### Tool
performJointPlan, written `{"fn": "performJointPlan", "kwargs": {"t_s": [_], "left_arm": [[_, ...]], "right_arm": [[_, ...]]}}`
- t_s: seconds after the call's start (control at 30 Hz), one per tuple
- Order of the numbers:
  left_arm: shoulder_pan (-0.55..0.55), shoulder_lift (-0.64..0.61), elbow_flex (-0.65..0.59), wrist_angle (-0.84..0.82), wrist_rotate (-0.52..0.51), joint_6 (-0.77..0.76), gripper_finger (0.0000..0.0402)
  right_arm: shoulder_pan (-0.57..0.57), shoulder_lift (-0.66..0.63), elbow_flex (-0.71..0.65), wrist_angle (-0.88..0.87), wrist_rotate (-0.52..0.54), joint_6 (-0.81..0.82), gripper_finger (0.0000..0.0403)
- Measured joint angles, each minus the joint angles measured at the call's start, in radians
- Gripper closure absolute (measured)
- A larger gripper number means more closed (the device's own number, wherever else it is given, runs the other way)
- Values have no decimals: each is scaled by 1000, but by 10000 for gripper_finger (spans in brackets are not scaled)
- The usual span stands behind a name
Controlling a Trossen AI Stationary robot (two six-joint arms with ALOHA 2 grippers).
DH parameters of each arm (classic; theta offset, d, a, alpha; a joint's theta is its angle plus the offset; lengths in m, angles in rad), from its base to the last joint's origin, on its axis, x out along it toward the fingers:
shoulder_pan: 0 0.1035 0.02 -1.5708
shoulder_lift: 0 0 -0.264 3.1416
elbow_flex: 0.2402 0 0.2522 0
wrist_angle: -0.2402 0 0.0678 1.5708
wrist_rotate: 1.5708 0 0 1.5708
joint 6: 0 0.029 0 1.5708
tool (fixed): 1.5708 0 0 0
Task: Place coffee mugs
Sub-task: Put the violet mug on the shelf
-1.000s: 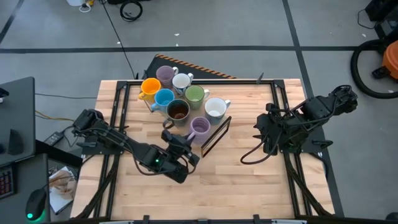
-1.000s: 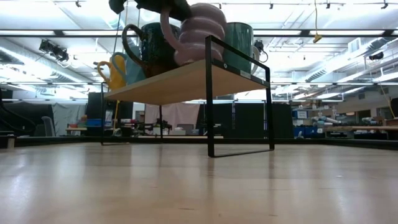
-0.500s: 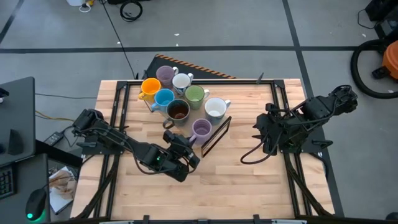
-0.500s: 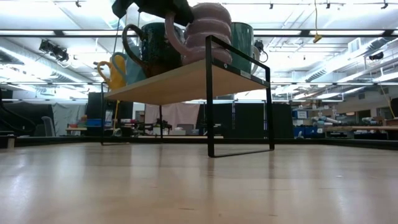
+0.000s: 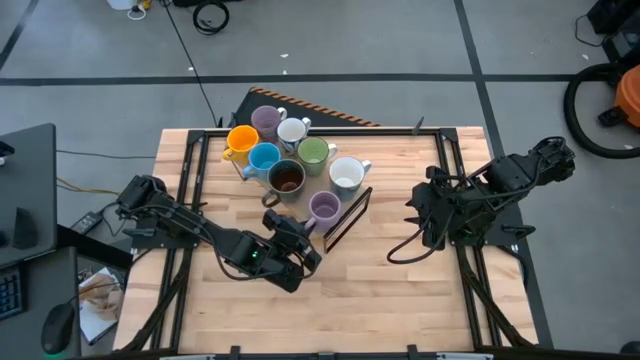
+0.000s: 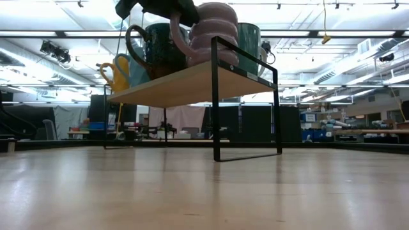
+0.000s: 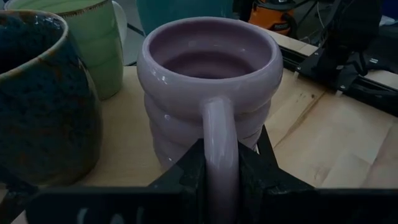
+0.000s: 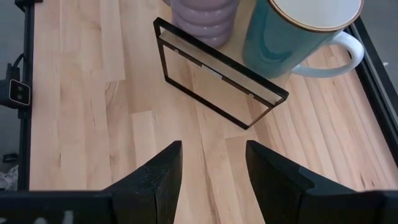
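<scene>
Several mugs stand on a small raised shelf [image 5: 352, 212], a wooden board in a black frame. They are lavender [image 5: 265, 120], white [image 5: 292, 130], orange [image 5: 241, 141], light blue [image 5: 264, 157], green [image 5: 313, 152], dark brown [image 5: 287, 178] and a teal one with a white inside [image 5: 346, 174]. A second, ribbed lavender mug [image 5: 322, 207] stands at the shelf's near corner, beside the brown mug [image 7: 37, 99]. My left gripper [image 5: 305, 223] is shut on it. My right gripper [image 5: 415, 212] hangs open over bare table right of the shelf. My left gripper pinches the ribbed lavender mug's handle [image 7: 219, 134] between its two fingers [image 7: 194, 171], high on the loop. The fingers come about level, slanting from the table's near left. The mug is upright, its base on the shelf board [image 7: 134, 155], the handle facing the gripper.
The shelf's black frame post [image 6: 216, 102] stands at the near corner, right under the held mug [image 6: 211, 32]. Black rails [image 5: 445, 170] run along the table's left and right sides. Bare wood [image 5: 380, 300] lies near and right of the shelf. Right wrist view shows the frame [image 8: 217, 71].
About a second ago my left gripper shifted the ribbed lavender mug a short way along the shelf toward its near corner post. It has stood still since. My right arm has kept still.
</scene>
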Motion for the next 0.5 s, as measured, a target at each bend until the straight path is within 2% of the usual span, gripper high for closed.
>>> {"fn": "performJointPlan", "kwargs": {"t_s": [0.33,0.5], "left_arm": [[12,0,0,-2,94,1,334],[12,2,0,-2,86,1,311]], "right_arm": [[0,0,0,1,0,-2,220],[0,0,0,3,-1,-3,220]]}}
